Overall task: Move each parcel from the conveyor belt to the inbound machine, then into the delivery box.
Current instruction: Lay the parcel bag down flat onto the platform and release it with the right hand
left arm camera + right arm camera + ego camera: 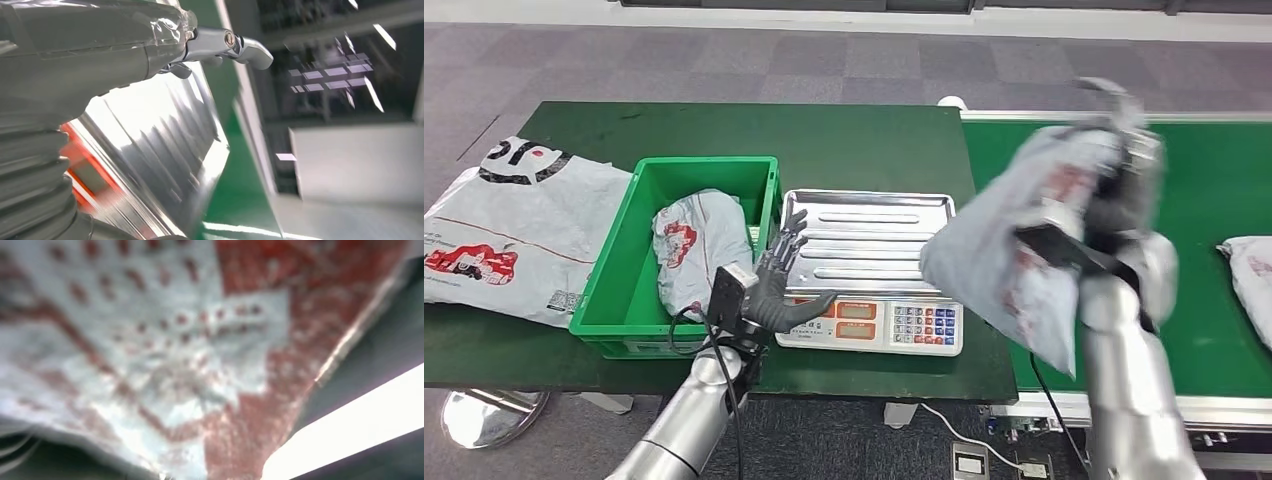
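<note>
My right hand [1124,190] holds a grey parcel [1009,255] with red print in the air, between the green conveyor belt [1214,170] and the steel-topped scale [869,240]. The parcel hangs down over the table's right edge and looks blurred. Close up in the right wrist view, the same parcel [190,355] shows grey and red. My left hand [776,280] hovers open at the scale's left front corner, fingers spread, holding nothing. The green box [624,290] to its left contains one grey parcel [696,245]. Another parcel [1252,280] lies on the belt at the far right.
A flat printed bag lies on the dark green table left of the box. The scale's keypad and display [894,322] face the table's front edge. Cables and a socket [969,462] lie on the floor below.
</note>
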Controlling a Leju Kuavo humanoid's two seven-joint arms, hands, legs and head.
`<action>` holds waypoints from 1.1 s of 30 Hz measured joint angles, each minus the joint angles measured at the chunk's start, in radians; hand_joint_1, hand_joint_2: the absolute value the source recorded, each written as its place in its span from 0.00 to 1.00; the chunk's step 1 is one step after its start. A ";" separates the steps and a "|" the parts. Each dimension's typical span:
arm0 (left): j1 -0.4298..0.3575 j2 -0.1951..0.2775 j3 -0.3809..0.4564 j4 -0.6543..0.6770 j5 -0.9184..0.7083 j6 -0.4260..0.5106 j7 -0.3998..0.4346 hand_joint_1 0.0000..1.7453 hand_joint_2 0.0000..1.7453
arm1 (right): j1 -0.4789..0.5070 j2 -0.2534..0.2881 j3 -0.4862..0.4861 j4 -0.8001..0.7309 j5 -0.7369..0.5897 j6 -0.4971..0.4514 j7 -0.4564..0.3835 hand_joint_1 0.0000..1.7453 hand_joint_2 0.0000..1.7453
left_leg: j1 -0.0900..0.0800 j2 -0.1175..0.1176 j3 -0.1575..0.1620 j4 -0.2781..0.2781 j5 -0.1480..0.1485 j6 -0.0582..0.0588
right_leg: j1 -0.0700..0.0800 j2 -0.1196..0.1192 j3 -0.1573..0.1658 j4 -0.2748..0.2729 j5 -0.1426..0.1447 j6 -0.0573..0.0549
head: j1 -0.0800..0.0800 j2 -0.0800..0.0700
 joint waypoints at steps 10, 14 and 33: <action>-0.027 -0.034 -0.065 0.037 0.019 0.004 0.000 0.00 1.00 | -0.221 0.104 0.268 0.704 0.049 -0.089 -0.064 1.00 1.00 | 0.002 -0.016 -0.002 -0.001 0.011 -0.003 | 0.002 -0.015 -0.004 0.001 0.002 -0.002 | 0.000 0.000; -0.027 -0.032 -0.069 0.040 0.019 0.004 0.000 0.00 1.00 | -0.252 0.110 0.285 0.776 0.034 -0.079 -0.064 1.00 1.00 | 0.002 -0.015 -0.001 -0.001 0.010 -0.003 | 0.002 -0.013 -0.004 0.000 0.002 -0.002 | 0.000 0.000; -0.027 -0.027 -0.070 0.041 0.020 0.013 0.000 0.00 1.00 | -0.285 0.116 0.292 0.858 0.025 -0.030 -0.011 1.00 1.00 | 0.002 -0.014 -0.001 -0.001 0.010 -0.003 | 0.002 -0.013 -0.004 0.000 0.002 -0.002 | 0.000 0.000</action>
